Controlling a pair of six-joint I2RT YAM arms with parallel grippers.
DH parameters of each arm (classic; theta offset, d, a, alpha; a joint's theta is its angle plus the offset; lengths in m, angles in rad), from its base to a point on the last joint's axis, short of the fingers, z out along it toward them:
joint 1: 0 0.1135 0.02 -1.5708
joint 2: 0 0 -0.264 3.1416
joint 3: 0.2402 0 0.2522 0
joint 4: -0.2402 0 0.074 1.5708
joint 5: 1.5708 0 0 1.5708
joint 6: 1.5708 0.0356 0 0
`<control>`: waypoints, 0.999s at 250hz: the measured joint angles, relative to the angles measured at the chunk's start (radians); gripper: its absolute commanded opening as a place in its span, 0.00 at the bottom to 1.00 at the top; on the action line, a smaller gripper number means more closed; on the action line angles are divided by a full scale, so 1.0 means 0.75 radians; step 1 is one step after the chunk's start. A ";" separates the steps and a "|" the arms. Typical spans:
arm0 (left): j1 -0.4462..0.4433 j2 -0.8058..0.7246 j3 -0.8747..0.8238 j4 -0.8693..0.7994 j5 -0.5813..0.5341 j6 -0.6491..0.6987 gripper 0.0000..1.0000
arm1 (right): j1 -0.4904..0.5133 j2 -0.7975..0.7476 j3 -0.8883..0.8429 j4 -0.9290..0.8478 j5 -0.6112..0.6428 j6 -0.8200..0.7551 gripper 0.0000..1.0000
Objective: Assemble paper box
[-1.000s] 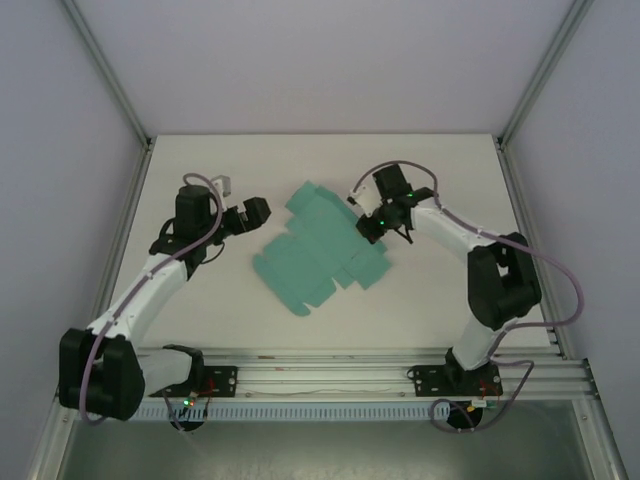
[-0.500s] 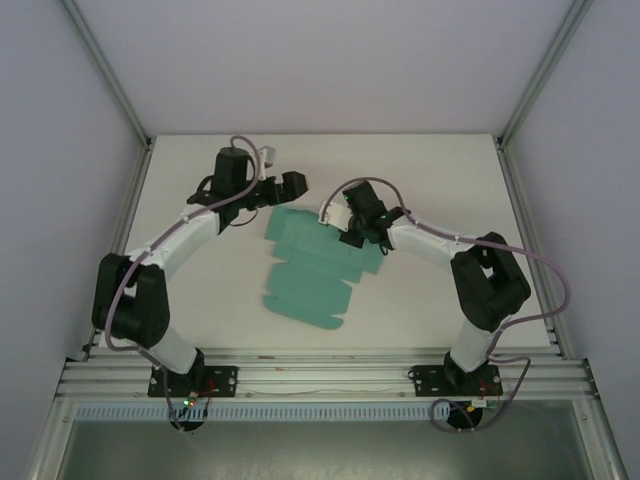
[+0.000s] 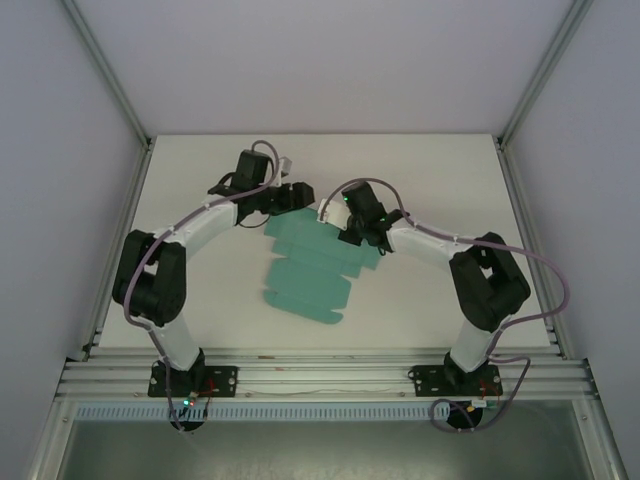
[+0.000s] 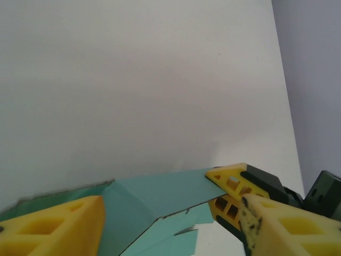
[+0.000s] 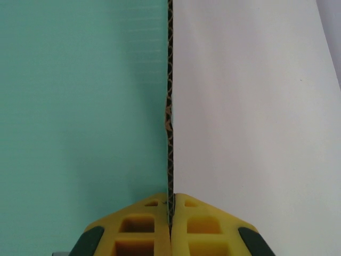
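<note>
overhead, a flat paper box point(image 3: 310, 265) — up close, right fingers point(image 5: 141, 229) tight on its edge, left fingers point(image 4: 53, 229) spread

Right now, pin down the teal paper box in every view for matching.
Top external: the paper box lies unfolded mid-table, between the arms.
Left wrist: the paper box crosses the bottom edge.
Right wrist: the paper box fills the left half, seen edge-on.
Shared landmark: the right gripper shut on its edge, its yellow fingers lower right in left wrist, bottom centre in right wrist.
</note>
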 measured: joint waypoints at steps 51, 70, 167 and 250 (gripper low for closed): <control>-0.027 0.006 -0.012 0.054 0.021 -0.078 0.57 | 0.003 -0.001 -0.031 0.091 0.031 0.024 0.00; -0.035 0.006 -0.041 0.120 0.027 -0.131 0.49 | 0.009 -0.001 -0.053 0.130 0.043 0.027 0.00; -0.050 0.058 -0.167 0.422 0.000 -0.408 0.22 | 0.025 -0.046 -0.165 0.231 0.118 0.039 0.00; -0.067 -0.042 -0.249 0.445 -0.042 -0.339 0.62 | 0.032 -0.114 -0.213 0.264 0.134 0.062 0.00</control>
